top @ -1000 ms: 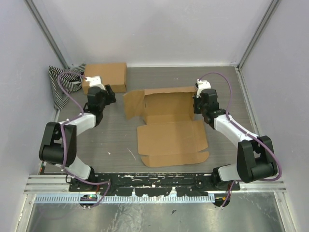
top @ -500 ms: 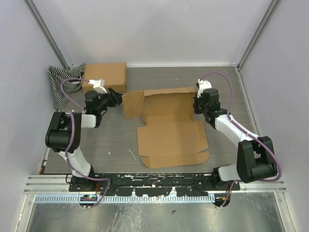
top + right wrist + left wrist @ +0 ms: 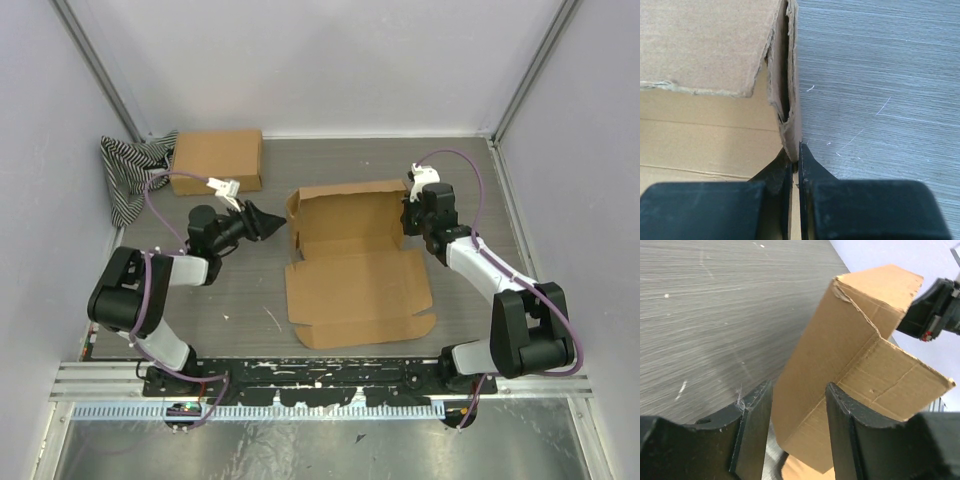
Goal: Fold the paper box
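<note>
The paper box (image 3: 355, 265) lies unfolded at the table's middle, with its back panel raised. Its left side flap (image 3: 295, 222) stands upright. My left gripper (image 3: 272, 225) points right at that flap. In the left wrist view it (image 3: 797, 425) is open, and the flap (image 3: 840, 365) sits ahead of the two fingers without being clamped. My right gripper (image 3: 408, 222) is at the box's right side. In the right wrist view it (image 3: 795, 160) is shut on the doubled cardboard edge of the right side flap (image 3: 789, 100).
A closed brown cardboard box (image 3: 216, 161) stands at the back left. A black-and-white striped cloth (image 3: 128, 175) lies beside it against the left wall. White walls enclose the table on three sides.
My left gripper swung right and forward, from beside the closed box to the paper box's left flap. That flap went from splayed outward to upright. The right gripper kept its hold.
</note>
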